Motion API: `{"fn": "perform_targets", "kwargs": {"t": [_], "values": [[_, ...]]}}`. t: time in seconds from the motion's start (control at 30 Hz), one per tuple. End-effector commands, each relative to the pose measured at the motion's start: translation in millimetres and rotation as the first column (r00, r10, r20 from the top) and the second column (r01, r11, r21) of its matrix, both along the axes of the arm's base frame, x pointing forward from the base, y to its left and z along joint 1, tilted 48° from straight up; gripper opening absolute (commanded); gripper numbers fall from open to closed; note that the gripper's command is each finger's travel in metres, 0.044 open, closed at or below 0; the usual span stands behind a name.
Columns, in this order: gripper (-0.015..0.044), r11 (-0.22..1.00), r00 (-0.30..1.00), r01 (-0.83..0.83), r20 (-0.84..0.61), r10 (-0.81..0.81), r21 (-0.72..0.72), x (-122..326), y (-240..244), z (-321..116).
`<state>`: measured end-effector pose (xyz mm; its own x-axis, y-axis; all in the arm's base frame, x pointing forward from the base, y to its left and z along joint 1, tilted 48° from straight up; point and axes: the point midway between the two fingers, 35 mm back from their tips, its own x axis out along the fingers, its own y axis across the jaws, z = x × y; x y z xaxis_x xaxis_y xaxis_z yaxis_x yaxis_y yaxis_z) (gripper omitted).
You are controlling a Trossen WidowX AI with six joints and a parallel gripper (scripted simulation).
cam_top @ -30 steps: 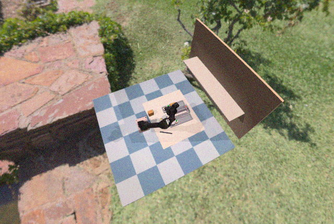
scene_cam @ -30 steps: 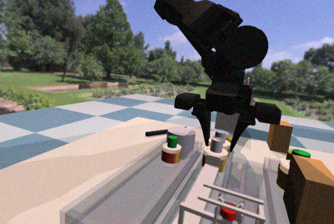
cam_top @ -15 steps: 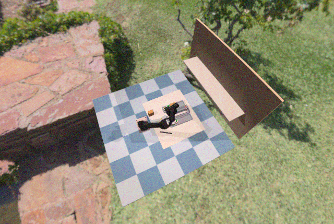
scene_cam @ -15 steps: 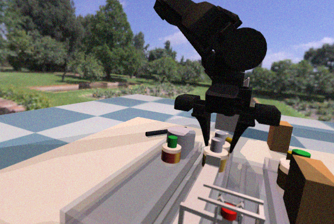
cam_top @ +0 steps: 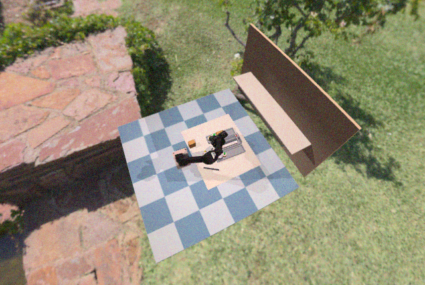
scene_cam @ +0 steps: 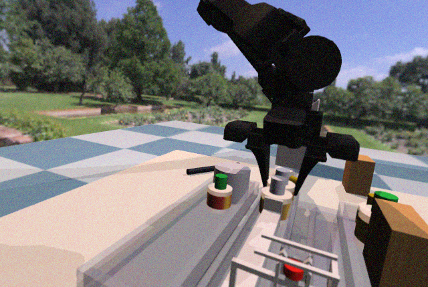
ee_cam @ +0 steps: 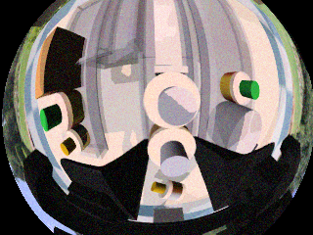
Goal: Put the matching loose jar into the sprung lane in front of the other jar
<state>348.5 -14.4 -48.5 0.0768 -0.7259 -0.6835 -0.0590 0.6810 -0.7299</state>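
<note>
A cream jar with a grey knob and yellow band (scene_cam: 276, 197) (ee_cam: 171, 80) stands in the sprung lane, against the pusher plate (scene_cam: 273, 205) (ee_cam: 171, 69). My gripper (scene_cam: 280, 189) (ee_cam: 170, 143) is shut on a matching grey-knobbed jar (scene_cam: 283, 172) (ee_cam: 153, 147), upright at the lane's front end. In the wrist view this jar sits directly in front of the lane jar, close to it or touching. In the exterior view it is mostly hidden behind the lane jar. Its base, the lane floor below it and the low front stop are hidden, so its height cannot be told.
A green-knobbed jar (scene_cam: 219, 201) (ee_cam: 229, 87) and a grey cylinder (scene_cam: 241, 186) (ee_cam: 235, 128) stand on one side. On the other are a brown box (scene_cam: 408, 245) (ee_cam: 61, 61) and another green-topped jar (scene_cam: 362, 225). A small yellow-knobbed jar (ee_cam: 168, 190) stands beyond my fingers.
</note>
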Motion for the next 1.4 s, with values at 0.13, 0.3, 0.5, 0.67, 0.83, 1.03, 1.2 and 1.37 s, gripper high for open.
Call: {"fn": "perform_targets", "kwargs": {"t": [0.13,0.3,0.5,0.67,0.83,1.03,1.2,1.37], "values": [[0.0,1.0,1.0,-0.001,0.01,0.001,-0.006,0.3,-1.2,0.8],[0.0,1.0,1.0,-0.001,0.01,0.001,-0.006,-0.5,-1.2,0.8],[0.0,1.0,1.0,-0.001,0.01,0.001,-0.006,-1.5,-1.3,0.7],[0.0,1.0,1.0,-0.001,0.01,0.001,-0.006,-2.3,-1.4,0.7],[0.0,1.0,1.0,-0.001,0.01,0.001,-0.006,-3.2,-1.5,0.7],[0.0,1.0,1.0,-0.001,0.009,0.001,-0.006,-4.5,-1.4,0.4],[0.0,1.0,1.0,-0.001,0.009,0.001,-0.006,-6.3,-0.7,-0.3],[0.0,1.0,1.0,-0.001,0.009,0.001,-0.006,-6.3,-0.7,-0.3]]}}
